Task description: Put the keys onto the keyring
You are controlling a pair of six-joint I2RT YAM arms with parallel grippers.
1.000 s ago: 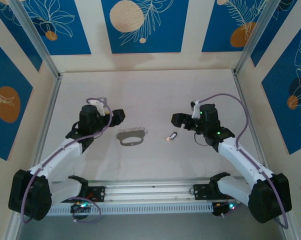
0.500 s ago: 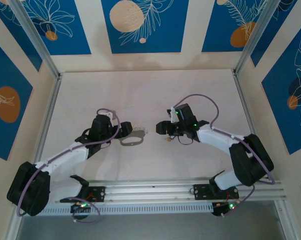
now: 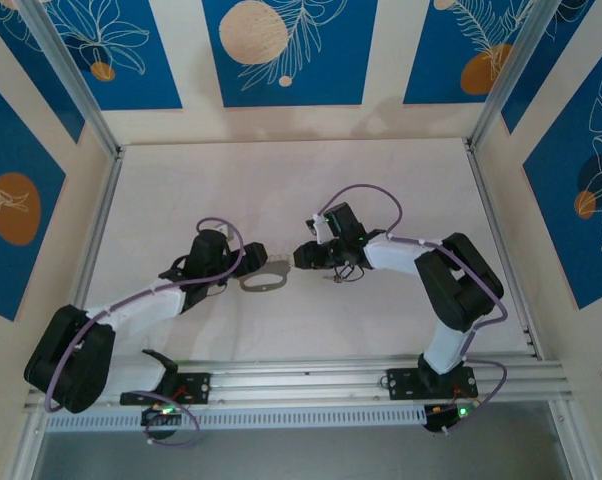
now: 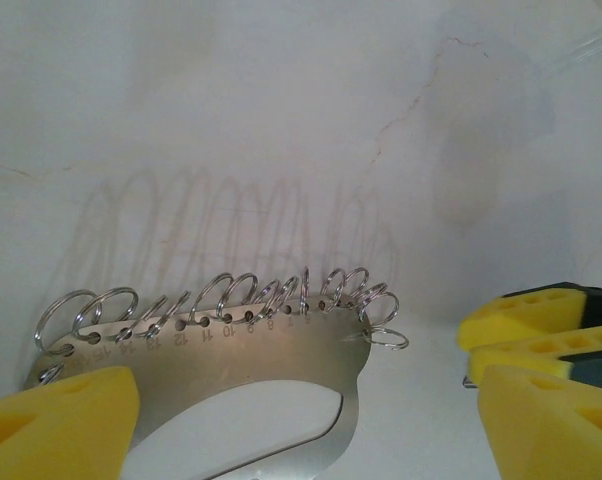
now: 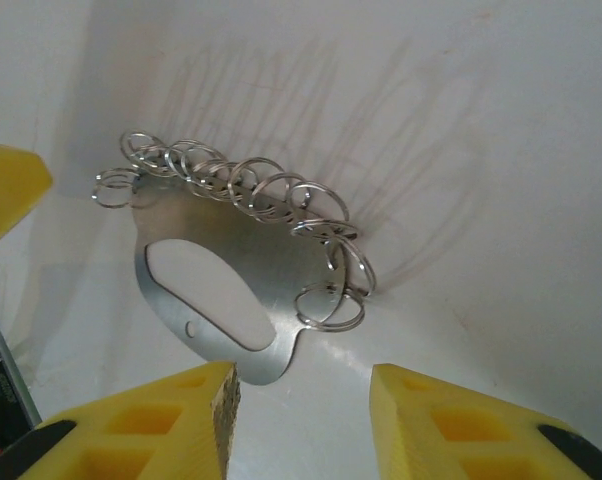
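Both arms have swung in toward the middle since a second ago, and the right gripper has gone left past the keys, a tiny bit lying on the worktop just beside that arm. The keyring lies flat between the two grippers, its long side running left to right, its little silver rings along the far edge. The left gripper has its fingers wide apart, and the right gripper's fingers are apart too, with nothing between them.

Overhead view; wrist close-ups sharing keyring
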